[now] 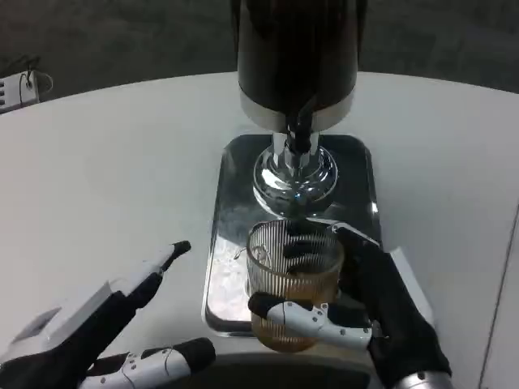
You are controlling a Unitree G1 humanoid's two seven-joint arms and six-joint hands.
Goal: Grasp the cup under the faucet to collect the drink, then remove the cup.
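The cup [293,284], a ribbed clear glass with amber drink in its lower part, was held upright in the air above the near end of the shiny metal tray [229,203], and the right hand [369,316] already had it: one white-and-black finger crossed the near side of the glass low down, while the rest of the hand wrapped the right wall, so its fingers [304,318] were closed around the cup. The relation that mattered was the cup's place against the faucet [298,134]. The spout hung from the dark dispenser [296,57] above the far half of the tray, over the chrome base [293,180], and the cup's mouth sat nearer the robot than that spout, apart from it rather than directly beneath. The cup's long axis was vertical, so I judged any pull-away should run straight back toward the robot over the tabletop [97,178], keeping the glass level. The left hand [89,332] lay well to the left of the tray, its fingers spread and holding nothing; the right was plainly the nearer and the working hand.
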